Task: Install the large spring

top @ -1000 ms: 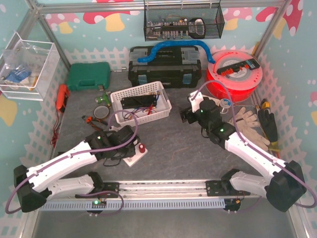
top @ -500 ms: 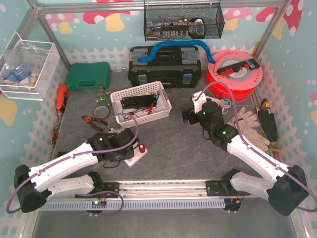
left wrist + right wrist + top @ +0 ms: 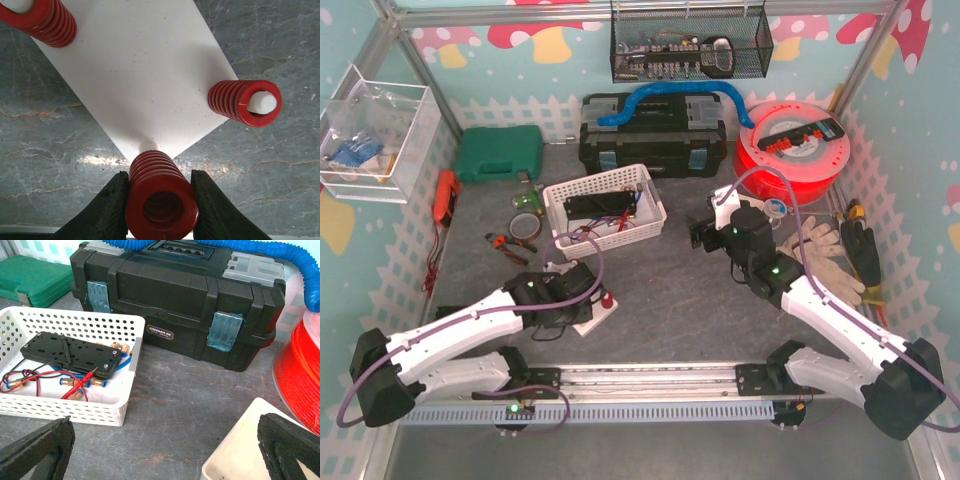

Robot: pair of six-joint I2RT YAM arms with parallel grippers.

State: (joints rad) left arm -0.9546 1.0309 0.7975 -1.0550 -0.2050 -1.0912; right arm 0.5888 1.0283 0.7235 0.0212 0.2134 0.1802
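My left gripper is shut on the large red spring, with a black finger on each side. The spring hangs over the near corner of the white plate, with a white post just showing beyond its far end. Two other red springs sit on posts, one at the plate's right corner and one at the top left. In the top view the left gripper is over the plate. My right gripper is open and empty above the table, also shown in the top view.
A white basket with a black plate and red leads lies left of the right gripper. A black toolbox with a blue hose stands behind. A red spool, a white tub's corner and a green case are around.
The left arm has moved down, bringing the spring over the plate's corner. The right gripper has shifted a little to the right and stays open.
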